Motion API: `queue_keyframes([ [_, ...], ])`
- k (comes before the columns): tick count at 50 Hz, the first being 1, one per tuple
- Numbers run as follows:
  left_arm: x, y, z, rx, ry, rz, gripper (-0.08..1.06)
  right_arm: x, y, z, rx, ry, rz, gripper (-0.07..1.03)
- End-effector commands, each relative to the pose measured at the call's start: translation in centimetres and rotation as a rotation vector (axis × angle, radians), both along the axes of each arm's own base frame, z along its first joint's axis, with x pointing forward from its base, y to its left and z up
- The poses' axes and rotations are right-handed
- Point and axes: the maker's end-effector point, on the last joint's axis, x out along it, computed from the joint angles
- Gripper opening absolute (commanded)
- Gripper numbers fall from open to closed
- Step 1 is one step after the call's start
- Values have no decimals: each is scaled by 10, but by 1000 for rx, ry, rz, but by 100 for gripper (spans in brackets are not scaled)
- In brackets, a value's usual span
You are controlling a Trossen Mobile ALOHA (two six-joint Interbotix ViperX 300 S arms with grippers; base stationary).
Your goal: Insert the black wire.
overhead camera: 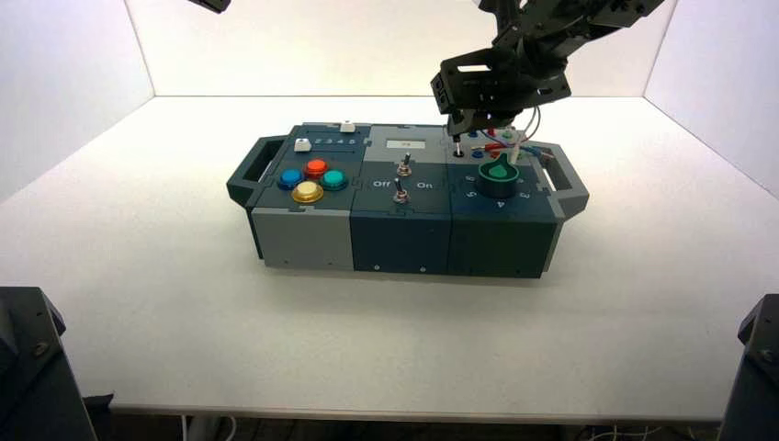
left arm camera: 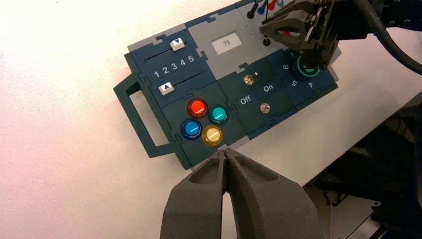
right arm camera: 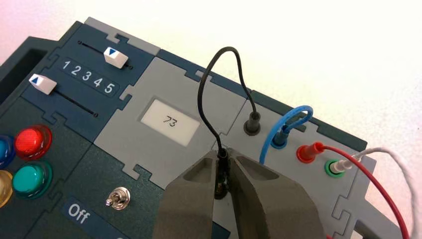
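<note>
The black wire (right arm camera: 200,94) arches up over the grey panel at the back right of the box (overhead camera: 303,234). One of its plugs (right arm camera: 253,121) stands in a black socket next to the blue wire. My right gripper (right arm camera: 222,155) is shut on the other black plug (right arm camera: 221,172), held upright with its tip down at a dark socket (right arm camera: 219,194) between the fingers. In the high view that gripper (overhead camera: 457,138) hangs over the back right panel. My left gripper (left arm camera: 226,152) is shut on nothing and hovers off the box's front edge near the yellow button.
Beside the black sockets stand a looped blue wire (right arm camera: 279,133), a red plug (right arm camera: 308,151) and a white plug (right arm camera: 339,166) in a green socket. A display reads 73 (right arm camera: 170,121). Two toggle switches (overhead camera: 402,179) and a green knob (overhead camera: 497,176) lie close by.
</note>
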Motion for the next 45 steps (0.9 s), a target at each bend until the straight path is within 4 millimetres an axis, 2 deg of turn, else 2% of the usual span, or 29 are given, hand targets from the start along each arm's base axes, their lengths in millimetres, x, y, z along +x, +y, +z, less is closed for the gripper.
queue_keyframes([
  [1,7,-2,13,-16,-32,5,-3,7,5,16,23,-52,7,-2],
  [45,9,-4,20,-24,-51,5,-3,3,3,15,18,-64,14,-2],
])
